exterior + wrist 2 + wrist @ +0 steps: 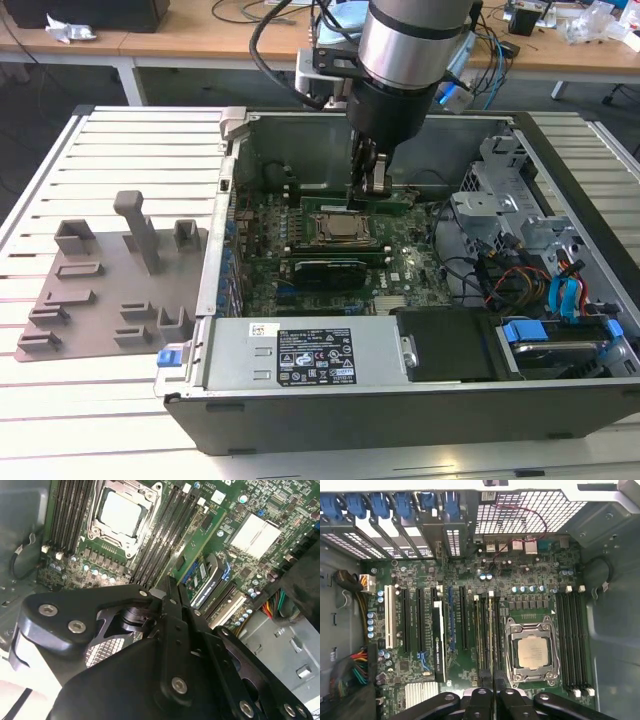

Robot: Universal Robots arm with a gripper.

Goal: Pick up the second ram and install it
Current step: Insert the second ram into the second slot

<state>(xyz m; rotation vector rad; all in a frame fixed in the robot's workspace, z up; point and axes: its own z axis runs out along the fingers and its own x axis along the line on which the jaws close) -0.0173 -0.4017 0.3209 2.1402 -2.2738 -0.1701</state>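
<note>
My gripper (363, 198) reaches down into the open computer case, shut on the second ram (392, 198), a long thin green stick. In the second wrist view the fingers (169, 597) pinch the ram (200, 542), which hangs over the dark memory slots beside the metal-framed CPU socket (122, 512). In the first wrist view I see the ram (493, 640) edge-on, running from the gripper (494, 687) along the slots next to the CPU socket (532, 652). Whether its edge touches a slot I cannot tell.
A grey fixture plate (110, 280) with plastic blocks lies at the exterior view's left of the case. A black expansion card (438, 640) stands beyond the slots. Drive cages and cables (560, 290) crowd the exterior view's right end. The power supply (300, 355) lines the near wall.
</note>
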